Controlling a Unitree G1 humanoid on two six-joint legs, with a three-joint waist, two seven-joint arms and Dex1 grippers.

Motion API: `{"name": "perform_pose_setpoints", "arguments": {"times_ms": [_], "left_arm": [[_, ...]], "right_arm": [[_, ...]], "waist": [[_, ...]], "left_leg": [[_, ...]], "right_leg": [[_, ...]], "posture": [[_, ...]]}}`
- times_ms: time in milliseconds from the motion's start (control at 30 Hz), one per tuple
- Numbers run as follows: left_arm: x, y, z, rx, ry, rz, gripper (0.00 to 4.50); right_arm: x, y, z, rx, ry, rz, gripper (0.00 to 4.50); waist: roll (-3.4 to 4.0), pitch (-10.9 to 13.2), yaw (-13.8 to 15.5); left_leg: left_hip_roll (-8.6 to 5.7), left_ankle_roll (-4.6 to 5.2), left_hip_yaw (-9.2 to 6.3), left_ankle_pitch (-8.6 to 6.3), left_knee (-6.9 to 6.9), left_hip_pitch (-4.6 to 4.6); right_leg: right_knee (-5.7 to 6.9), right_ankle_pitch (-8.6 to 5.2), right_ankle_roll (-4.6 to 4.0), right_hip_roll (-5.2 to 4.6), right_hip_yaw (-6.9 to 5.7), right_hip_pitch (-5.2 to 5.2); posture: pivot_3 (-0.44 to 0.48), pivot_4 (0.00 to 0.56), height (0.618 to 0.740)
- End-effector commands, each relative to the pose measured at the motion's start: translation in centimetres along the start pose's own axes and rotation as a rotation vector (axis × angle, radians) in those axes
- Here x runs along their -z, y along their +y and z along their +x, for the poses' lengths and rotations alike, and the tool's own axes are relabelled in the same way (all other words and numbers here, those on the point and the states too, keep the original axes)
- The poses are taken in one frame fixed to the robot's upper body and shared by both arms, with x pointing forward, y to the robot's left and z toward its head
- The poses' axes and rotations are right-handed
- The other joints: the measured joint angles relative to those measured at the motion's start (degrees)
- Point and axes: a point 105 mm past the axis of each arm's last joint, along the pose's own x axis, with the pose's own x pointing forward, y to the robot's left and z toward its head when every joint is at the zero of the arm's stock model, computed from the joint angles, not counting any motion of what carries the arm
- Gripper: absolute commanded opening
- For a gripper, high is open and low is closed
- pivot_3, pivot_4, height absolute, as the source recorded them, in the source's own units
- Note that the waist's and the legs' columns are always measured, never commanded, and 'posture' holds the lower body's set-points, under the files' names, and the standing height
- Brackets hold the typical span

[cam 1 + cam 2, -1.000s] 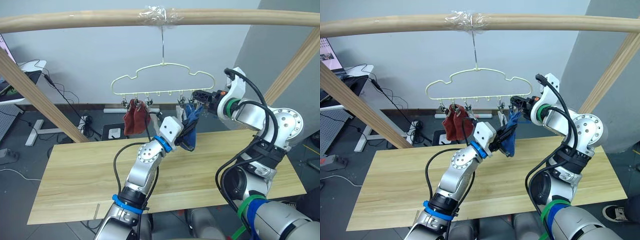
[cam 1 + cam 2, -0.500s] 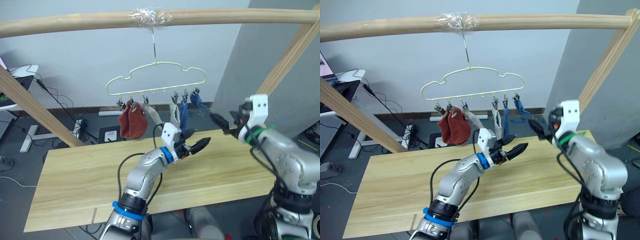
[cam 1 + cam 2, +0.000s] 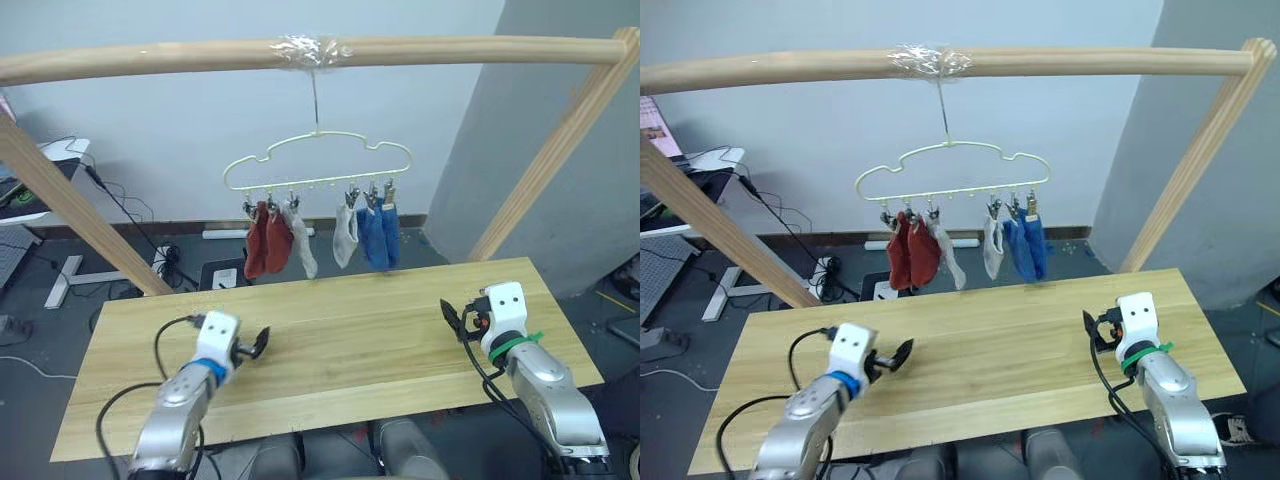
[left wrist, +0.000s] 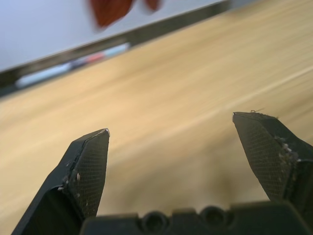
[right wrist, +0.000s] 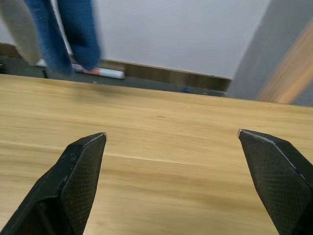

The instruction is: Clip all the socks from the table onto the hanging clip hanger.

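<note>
Now six socks hang on the clip hanger above the tabletop's far edge. Both pincers, left and right, gape wide, low over its bare wood, well apart.

This looks like a robotics lab or test room rather than a home. A plain wooden surface stands on a dark grey floor before a bare pale wall, under a rough frame of round wooden poles, with the clip hanger fixed to the top pole by a wad of clear tape. At the left edge stand a white desk with loose black cables trailing down to a power strip on the floor, and part of a screen shows beside it.
</note>
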Motion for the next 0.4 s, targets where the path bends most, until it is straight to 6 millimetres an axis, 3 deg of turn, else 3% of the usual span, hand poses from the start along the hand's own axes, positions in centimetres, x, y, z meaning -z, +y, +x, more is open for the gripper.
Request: {"name": "perform_pose_setpoints", "arguments": {"times_ms": [33, 200, 400], "left_arm": [[-0.5, 2.4, -1.6, -0.115, -0.048, 0.004, 4.47], [-0.6, 2.8, -2.3, -0.137, -0.104, -0.065, 4.47], [-0.2, 3.3, -1.9, -0.156, -0.099, -0.094, 4.47]], "right_arm": [[0.0, -1.0, -0.1, 0.014, -0.038, -0.017, 4.5], [0.5, -1.9, 0.5, 0.029, -0.041, -0.012, 4.5], [0.7, -2.2, 0.9, 0.03, -0.048, -0.029, 4.5]], "waist": [[-0.11, -1.0, 0.5], [-0.2, -2.7, 1.7], [-0.19, -4.5, 1.8]], "left_leg": [[0.0, 0.0, 0.0, 0.0, 0.0, 0.03], [-0.01, -0.01, 0.02, -0.01, 0.0, 0.3], [-0.01, -0.02, 0.06, -0.02, -0.01, 0.55]], "right_leg": [[-0.05, -0.09, -0.16, -0.01, -0.01, 0.06], [-0.1, -0.13, -0.25, -0.03, -0.03, 0.32], [-0.12, -0.14, -0.27, -0.03, -0.04, 0.49]], "posture": [[-0.03, 0.04, 0.74], [-0.015, 0.001, 0.74], [0.003, 0.0, 0.74]]}}
